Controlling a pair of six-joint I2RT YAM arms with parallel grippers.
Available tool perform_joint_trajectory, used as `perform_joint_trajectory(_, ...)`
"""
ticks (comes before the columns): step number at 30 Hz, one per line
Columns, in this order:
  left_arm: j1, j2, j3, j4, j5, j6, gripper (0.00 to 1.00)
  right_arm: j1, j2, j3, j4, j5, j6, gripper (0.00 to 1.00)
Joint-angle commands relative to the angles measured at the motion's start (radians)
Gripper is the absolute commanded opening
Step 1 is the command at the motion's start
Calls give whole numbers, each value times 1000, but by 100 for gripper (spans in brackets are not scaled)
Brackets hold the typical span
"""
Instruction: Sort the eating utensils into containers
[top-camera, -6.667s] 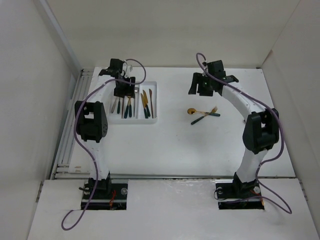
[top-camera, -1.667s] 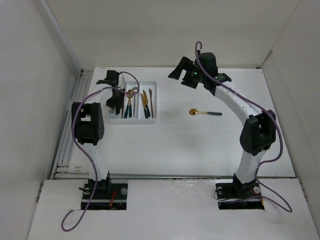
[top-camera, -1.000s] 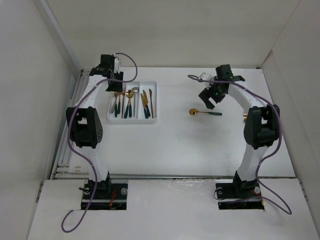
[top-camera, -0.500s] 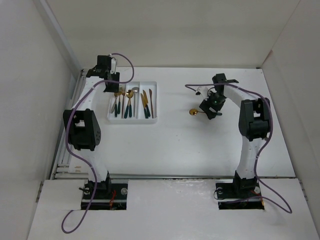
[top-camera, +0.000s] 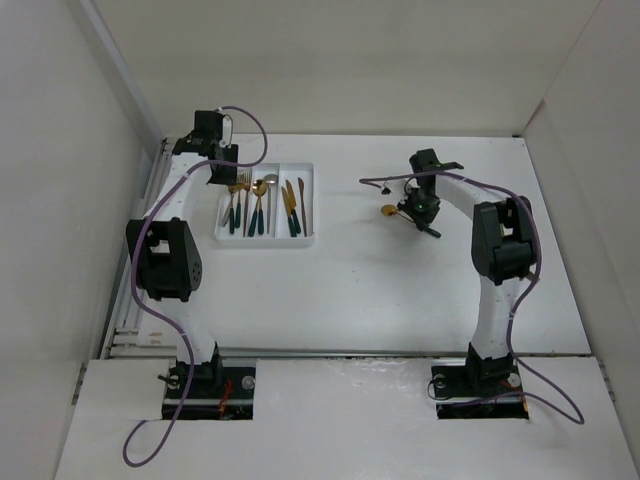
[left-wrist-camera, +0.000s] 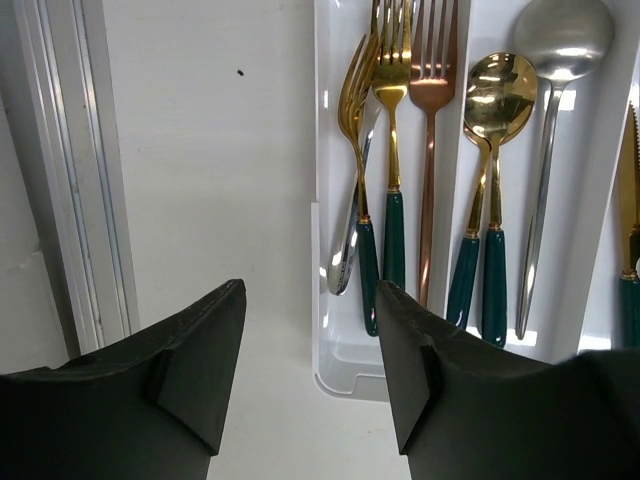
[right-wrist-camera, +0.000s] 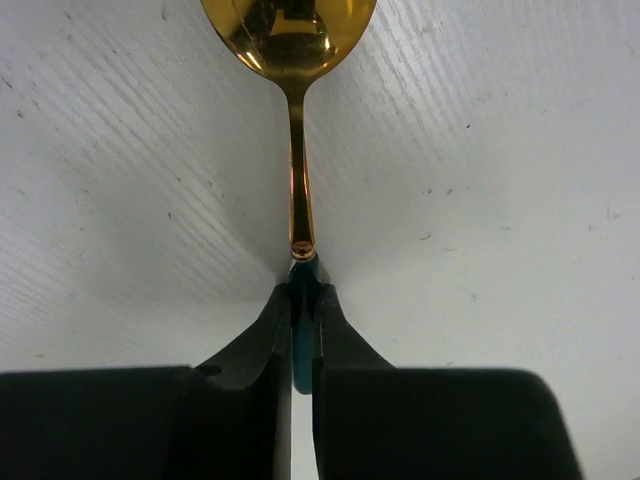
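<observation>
Lowered since half a second ago, my right gripper (right-wrist-camera: 303, 290) now pinches the dark green handle of the gold spoon (right-wrist-camera: 297, 150) — its glossy bowl lies on the matte white table (right-wrist-camera: 500, 200), well right of the tray (left-wrist-camera: 320, 250). My left arm reaches far out, its gripper (left-wrist-camera: 310, 295) spread above the tray's left wall — slim polished forks (left-wrist-camera: 392, 130) and spoons (left-wrist-camera: 495, 110) lie inside.

The upper edge of the right wrist view cuts off part of the bowl of the gold metal spoon (right-wrist-camera: 296, 150). The right gripper's (right-wrist-camera: 303, 282) black fingers (right-wrist-camera: 262, 345) hide only part of its dark green handle. The left wrist view crops the shallow white plastic tray (left-wrist-camera: 320, 300) at top and right, clipping the gold forks' (left-wrist-camera: 392, 60) tines and a gold knife (left-wrist-camera: 631, 180).
</observation>
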Motion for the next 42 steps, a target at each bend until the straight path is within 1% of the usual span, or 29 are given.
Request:
perform_joint_trajectory(1,4,-83,-8,7,-19,8,52,12,5,-15,60,9,9,0)
perform_joint_trajectory(3,4,-93,-8,7,-19,18,57,22,-21,-15,71,-2,28,0)
perform_joint_trajectory(4,4,-93,-8,7,-10,18,63,22,-37,-15,83,-11,45,0)
perform_joint_trajectory(5,4,-102,2,-2,-10,18,65,22,-52,-6,97,-20,62,0)
perform_joint_trajectory(6,4,-102,2,-2,2,27,65,22,-95,-6,138,-29,105,0)
perform_joint_trajectory(7,4,-113,15,-11,3,27,68,22,-119,-6,167,-43,136,0)
perform_joint_trajectory(9,4,-122,46,-21,55,41,69,22,-168,23,222,-135,215,0)
perform_joint_trajectory(10,4,-122,57,-31,81,57,69,22,-217,23,302,-187,336,0)
perform_joint_trajectory(11,-6,-144,66,-31,146,76,71,22,-244,23,359,-316,410,0)
perform_joint_trajectory(12,-6,-153,77,-42,189,90,72,22,-273,-7,437,-381,494,0)
perform_joint_trajectory(13,-23,-164,77,-42,235,103,72,34,-332,-46,661,-428,713,0)
perform_joint_trajectory(14,-37,-187,77,-54,283,119,75,43,-357,-87,787,-469,825,0)
perform_joint_trajectory(15,-67,-199,86,-64,396,137,76,75,-372,-153,907,-515,934,0)
perform_joint_trajectory(16,-86,-210,86,-88,456,177,77,98,-382,-168,1009,-516,1029,0)
perform_joint_trajectory(17,-106,-220,86,-99,508,192,79,121,-382,-169,1166,-516,1177,0)
perform_joint_trajectory(18,-150,-243,86,-99,579,202,79,165,-371,-178,1230,-516,1238,0)
perform_joint_trajectory(19,-175,-254,86,-99,602,202,79,186,-362,-178,1284,-516,1298,0)
perform_joint_trajectory(20,-198,-254,75,-99,618,202,79,202,-341,-167,1381,-516,1414,0)
perform_joint_trajectory(21,-241,-268,75,-99,641,202,80,218,-330,-167,1423,-516,1467,0)
perform_joint_trajectory(24,-282,-277,75,-99,665,199,80,267,-307,-156,1561,-516,1606,0)
perform_joint_trajectory(28,-293,-297,75,-99,791,186,80,322,-307,-166,1612,-525,1616,0)
perform_joint_trajectory(30,-293,-307,75,-90,791,176,80,344,-322,-196,1628,-514,1625,0)
perform_joint_trajectory(32,-293,-316,65,-79,753,167,80,354,-359,-219,1637,-497,1625,0)
perform_joint_trajectory(35,-293,-325,40,-56,704,142,72,364,-388,-256,1637,-483,1625,0)
perform_joint_trajectory(38,-293,-336,31,-45,695,128,56,364,-408,-293,1637,-483,1625,0)
perform_joint_trajectory(39,-293,-346,31,-45,694,128,56,364,-408,-302,1637,-483,1625,0)
perform_joint_trajectory(42,-293,-356,31,-45,717,128,49,373,-417,-314,1637,-483,1625,0)
